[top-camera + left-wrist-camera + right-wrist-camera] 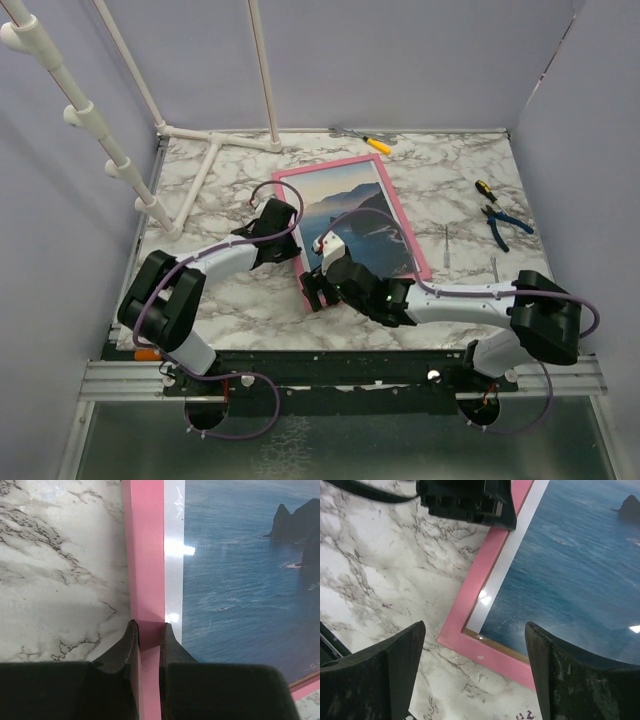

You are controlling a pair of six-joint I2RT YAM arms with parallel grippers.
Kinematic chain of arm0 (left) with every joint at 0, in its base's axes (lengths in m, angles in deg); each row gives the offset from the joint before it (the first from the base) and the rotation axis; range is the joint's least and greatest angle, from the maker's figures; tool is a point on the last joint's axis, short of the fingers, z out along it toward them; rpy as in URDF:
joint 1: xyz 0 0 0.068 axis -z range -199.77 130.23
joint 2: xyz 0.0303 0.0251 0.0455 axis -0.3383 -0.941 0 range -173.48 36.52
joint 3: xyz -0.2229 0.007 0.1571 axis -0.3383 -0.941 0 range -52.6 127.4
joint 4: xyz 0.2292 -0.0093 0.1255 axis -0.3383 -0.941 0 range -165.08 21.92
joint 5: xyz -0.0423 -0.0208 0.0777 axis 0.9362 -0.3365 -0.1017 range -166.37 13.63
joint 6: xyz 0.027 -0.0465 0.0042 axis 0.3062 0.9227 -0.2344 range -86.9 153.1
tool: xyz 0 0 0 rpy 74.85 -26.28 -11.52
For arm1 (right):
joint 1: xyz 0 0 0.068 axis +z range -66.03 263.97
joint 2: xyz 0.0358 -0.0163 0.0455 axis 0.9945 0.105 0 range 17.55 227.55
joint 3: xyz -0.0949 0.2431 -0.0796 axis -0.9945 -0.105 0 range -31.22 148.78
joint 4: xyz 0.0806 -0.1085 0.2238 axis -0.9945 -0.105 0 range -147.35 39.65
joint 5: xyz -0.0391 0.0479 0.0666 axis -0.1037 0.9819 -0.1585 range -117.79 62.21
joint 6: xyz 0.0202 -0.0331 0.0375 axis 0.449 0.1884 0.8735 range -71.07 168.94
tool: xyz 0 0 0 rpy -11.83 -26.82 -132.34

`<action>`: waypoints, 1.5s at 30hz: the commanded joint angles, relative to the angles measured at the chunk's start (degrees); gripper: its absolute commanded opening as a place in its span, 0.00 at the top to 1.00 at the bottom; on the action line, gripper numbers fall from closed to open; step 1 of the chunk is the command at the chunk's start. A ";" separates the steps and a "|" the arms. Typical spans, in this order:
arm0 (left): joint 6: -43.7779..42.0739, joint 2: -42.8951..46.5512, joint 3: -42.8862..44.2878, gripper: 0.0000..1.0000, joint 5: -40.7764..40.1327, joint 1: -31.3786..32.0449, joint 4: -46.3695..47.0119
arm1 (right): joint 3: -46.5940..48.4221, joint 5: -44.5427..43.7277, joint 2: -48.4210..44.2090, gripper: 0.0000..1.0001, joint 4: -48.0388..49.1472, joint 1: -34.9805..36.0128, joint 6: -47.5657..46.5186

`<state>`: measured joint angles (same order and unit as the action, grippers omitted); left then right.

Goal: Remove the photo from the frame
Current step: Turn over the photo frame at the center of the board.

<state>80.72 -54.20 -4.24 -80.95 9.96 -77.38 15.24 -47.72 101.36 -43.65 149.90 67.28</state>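
Top external view: one frame (409, 226) with a pink border is seen lying flat at the centre of the marble desk (220, 290), and one photo (350, 205) of blue water and dark cliffs is set in it, face up. Two tools are counted: the left tool (148, 630) is clamped on the frame's pink left border, and the right tool (475, 627) is held with fingers wide apart over the frame's lower left corner. One yellow-handled screwdriver (377, 144) at upper centre, one black-and-yellow screwdriver (486, 190) and one pair of blue-handled pliers (505, 225) at right are laid on the desk.
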 commanded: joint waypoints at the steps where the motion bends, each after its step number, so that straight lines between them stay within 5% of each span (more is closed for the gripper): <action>1: 4.12 5.81 2.90 1.00 4.57 -0.11 2.22 | 0.49 -8.31 2.13 0.18 0.31 2.55 1.09; 20: 6.65 7.42 2.73 1.00 7.03 -0.12 2.32 | 6.80 -13.55 16.29 0.25 3.12 7.29 -3.43; 27: 6.61 7.35 2.51 1.00 6.83 -0.12 2.28 | 6.06 -21.12 18.82 0.43 2.78 7.90 -2.50; 34: 6.48 7.90 2.03 1.00 6.90 -0.20 2.32 | 6.43 -22.37 18.48 0.96 2.56 8.23 -2.64; 41: 5.84 8.74 0.99 1.00 8.64 -1.61 2.28 | 2.23 -20.88 14.03 0.99 7.00 8.16 -0.22; 45: 4.70 10.29 0.22 0.88 10.75 -3.05 2.50 | 0.92 -19.76 12.15 0.99 8.68 7.87 0.32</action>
<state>86.73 -46.28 -4.31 -74.07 8.48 -77.16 16.44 -68.87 117.97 -40.87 157.47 65.91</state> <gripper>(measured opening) 0.054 0.115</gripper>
